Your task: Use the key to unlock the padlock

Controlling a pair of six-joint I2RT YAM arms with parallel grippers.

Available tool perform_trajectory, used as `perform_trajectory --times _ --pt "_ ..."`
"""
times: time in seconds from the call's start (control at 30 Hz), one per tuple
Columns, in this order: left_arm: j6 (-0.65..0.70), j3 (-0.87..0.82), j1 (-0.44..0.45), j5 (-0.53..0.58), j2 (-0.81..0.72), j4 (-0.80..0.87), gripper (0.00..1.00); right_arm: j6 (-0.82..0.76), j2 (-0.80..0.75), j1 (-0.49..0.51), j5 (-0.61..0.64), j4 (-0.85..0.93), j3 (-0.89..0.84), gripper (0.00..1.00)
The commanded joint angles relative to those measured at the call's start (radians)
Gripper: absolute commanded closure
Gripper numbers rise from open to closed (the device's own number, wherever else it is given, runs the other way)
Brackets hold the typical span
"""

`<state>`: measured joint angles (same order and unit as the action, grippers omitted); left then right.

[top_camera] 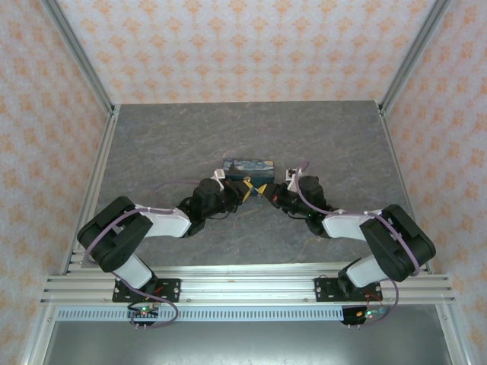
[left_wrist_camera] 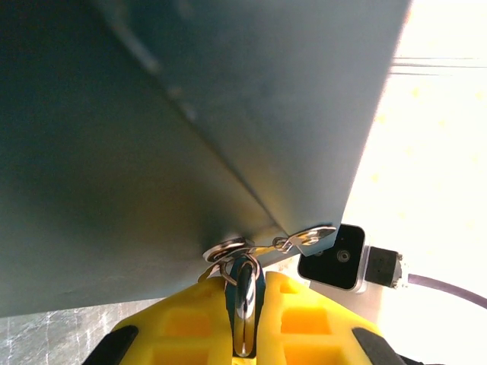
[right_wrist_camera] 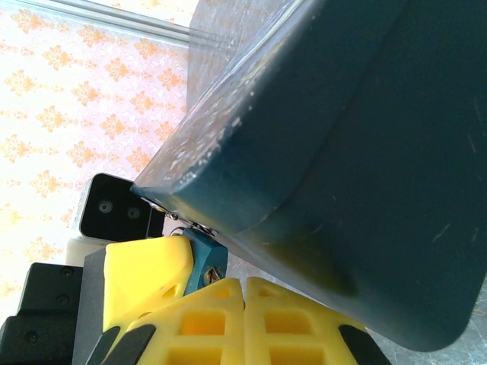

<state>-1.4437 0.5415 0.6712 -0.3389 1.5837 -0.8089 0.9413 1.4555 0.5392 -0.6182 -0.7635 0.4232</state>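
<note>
In the left wrist view the small bluish padlock is pinched edge-on between the yellow fingers of my left gripper, which is shut on it. Its shackle hangs in the metal clasp on the blue box. The right wrist view has the padlock showing its brass keyhole. My right gripper is shut just below that keyhole, and I see nothing between its fingers. From above, both grippers meet tip to tip in front of the box.
The blue painted box lies mid-table right behind the two grippers and looms close over both wrist cameras. Grey tabletop spreads around it. Patterned walls and metal frame posts enclose the sides and back.
</note>
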Motion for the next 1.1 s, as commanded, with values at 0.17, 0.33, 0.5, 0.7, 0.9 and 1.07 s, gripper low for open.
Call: perform_trajectory --times 0.17,0.33,0.5,0.7,0.9,1.07 --pt "0.034 0.035 0.013 -0.176 -0.035 -0.073 1.0 -0.002 -0.019 -0.01 -0.029 -0.013 0.044 1.0" --pt "0.034 0.04 0.01 -0.195 -0.032 -0.086 1.0 -0.051 -0.024 -0.014 -0.047 0.02 0.053 1.0" --pt "0.041 0.035 0.001 -0.223 -0.039 -0.091 1.0 -0.034 -0.004 -0.019 -0.073 0.025 0.065 1.0" --pt "0.054 0.03 -0.017 -0.264 -0.051 -0.101 1.0 -0.015 0.006 -0.019 -0.104 0.032 0.084 1.0" --pt "0.056 0.036 -0.024 -0.278 -0.051 -0.093 1.0 0.009 0.026 -0.019 -0.161 0.008 0.104 1.0" --pt "0.055 0.038 -0.026 -0.277 -0.044 -0.098 1.0 0.01 0.023 -0.019 -0.199 0.007 0.103 1.0"
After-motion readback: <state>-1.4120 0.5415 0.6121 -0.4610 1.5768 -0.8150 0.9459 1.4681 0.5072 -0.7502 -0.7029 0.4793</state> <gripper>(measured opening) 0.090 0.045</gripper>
